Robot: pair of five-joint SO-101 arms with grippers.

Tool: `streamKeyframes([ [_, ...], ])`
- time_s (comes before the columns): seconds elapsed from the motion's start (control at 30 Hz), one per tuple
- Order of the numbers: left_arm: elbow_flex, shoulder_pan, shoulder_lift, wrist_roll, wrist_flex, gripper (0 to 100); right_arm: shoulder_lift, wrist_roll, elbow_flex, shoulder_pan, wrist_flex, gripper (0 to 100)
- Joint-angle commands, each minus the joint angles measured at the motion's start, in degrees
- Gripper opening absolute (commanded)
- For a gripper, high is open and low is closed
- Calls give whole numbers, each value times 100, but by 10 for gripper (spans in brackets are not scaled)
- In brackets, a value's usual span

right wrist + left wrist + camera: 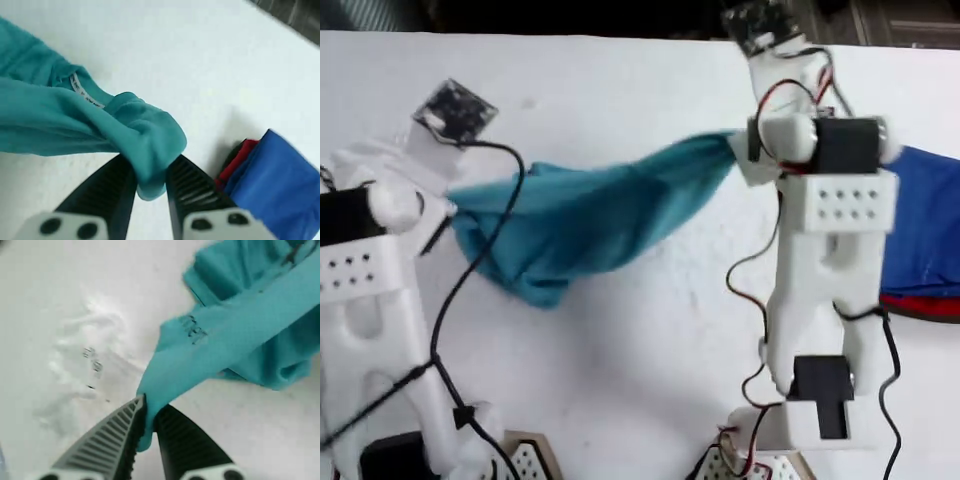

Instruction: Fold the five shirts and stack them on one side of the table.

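Teal shirt: I see the teal shirt [590, 215] strung across the middle of the table between my two grippers. Its bulk sags in loose folds toward the left end, and the right end draws up into a narrower strip. I cannot tell whether the lowest folds touch the tabletop.
Left gripper: My left gripper [147, 410] sits at the shirt's left end. Its jaws are pressed together on a thin edge of the teal cloth, which is squeezed between the ribbed pads and runs away from them as a taut band.
Right gripper: My right gripper [150, 175] is at the shirt's right end, pinching a thicker bunched wad of the same fabric. The cloth bulges out over both fingers. A white sewn-in label [80, 90] shows on the fabric near the pinched fold.
Blue shirt: A blue shirt [925, 230] lies at the right edge of the table, well apart from the teal one, with the right arm's white body between them in the high view.
Red shirt: A red shirt [920, 305] lies under the blue one, and I see its edge along the near side.
Table: The table [650, 350] is white.
Cable: A black cable [485, 260] from the left arm crosses in front of the shirt's left folds in the high view.
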State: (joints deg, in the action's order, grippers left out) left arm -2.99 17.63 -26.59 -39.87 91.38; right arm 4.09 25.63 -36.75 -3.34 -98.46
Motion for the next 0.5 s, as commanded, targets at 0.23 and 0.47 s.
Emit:
streamKeyframes([
  [0.23,2866,119,-462,62,-519,23,470,35,-3402,22,66,19],
  [0.47,4035,207,-462,62,-1143,23,488,281,-5020,57,365,19],
])
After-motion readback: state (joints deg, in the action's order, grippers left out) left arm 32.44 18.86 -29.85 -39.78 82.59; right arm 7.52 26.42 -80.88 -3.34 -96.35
